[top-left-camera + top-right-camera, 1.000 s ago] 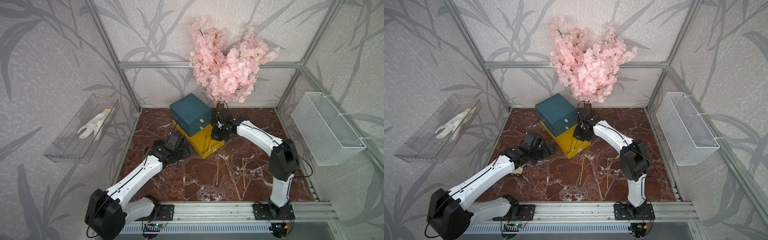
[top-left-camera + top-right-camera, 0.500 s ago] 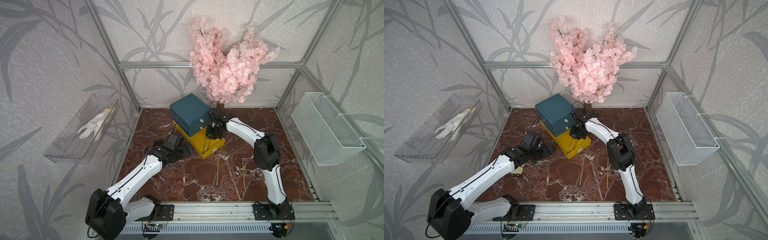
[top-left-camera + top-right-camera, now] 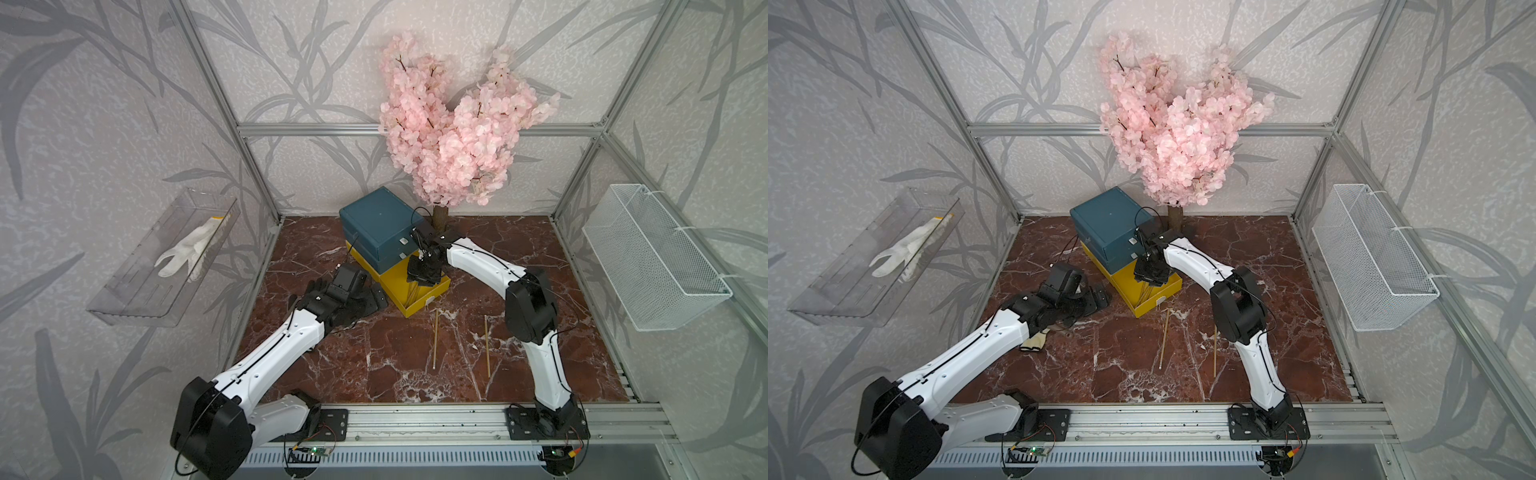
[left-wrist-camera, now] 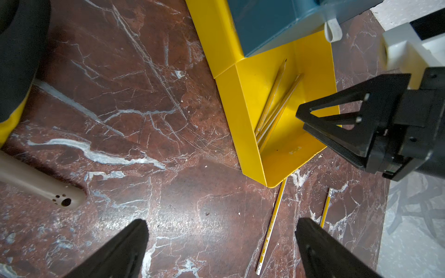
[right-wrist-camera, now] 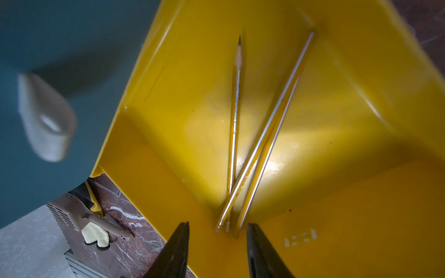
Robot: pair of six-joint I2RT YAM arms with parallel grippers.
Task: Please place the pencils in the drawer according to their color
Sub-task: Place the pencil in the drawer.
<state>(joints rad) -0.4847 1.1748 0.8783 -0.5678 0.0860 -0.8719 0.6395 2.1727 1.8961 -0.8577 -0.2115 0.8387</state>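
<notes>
- The right gripper (image 3: 424,276) is hanging over the pulled-out yellow drawer (image 3: 395,291) at the centre of the frame in both top views
- Its wrist view is showing the jaws parted with nothing between them
- Three yellow pencils (image 5: 243,149) are lying fanned out on the drawer floor, their blunt ends bunched in one corner right by the fingertips (image 5: 255,240)
- The chest (image 3: 376,226) is sitting at the back middle of the table (image 3: 374,365), under the pink blossom tree (image 3: 449,137)
- Its two teal drawers (image 3: 395,249) are looking closed
- Two more yellow pencils are waiting on the table, just below centre of the frame in both top views
- One pencil (image 3: 435,338) is reaching up to the drawer's front corner; whether it is touching, I cannot tell
- The other pencil (image 3: 486,347) is lying roughly parallel to its right, clear of the drawer
- The left gripper (image 4: 221,221) is hovering low, left of the drawer in the top views, jaws spread wide and empty
- By my reading the yellow sort is sitting past halfway: three in, two left to collect
- No teal or dark pencils are showing anywhere, so I cannot tell what the teal drawers are holding
- Next likely job: pinching the nearer table pencil, which is thin and flat on hard stone, so it is probably calling for a low, careful grip, and after the last one the yellow drawer is needing a push shut
</notes>
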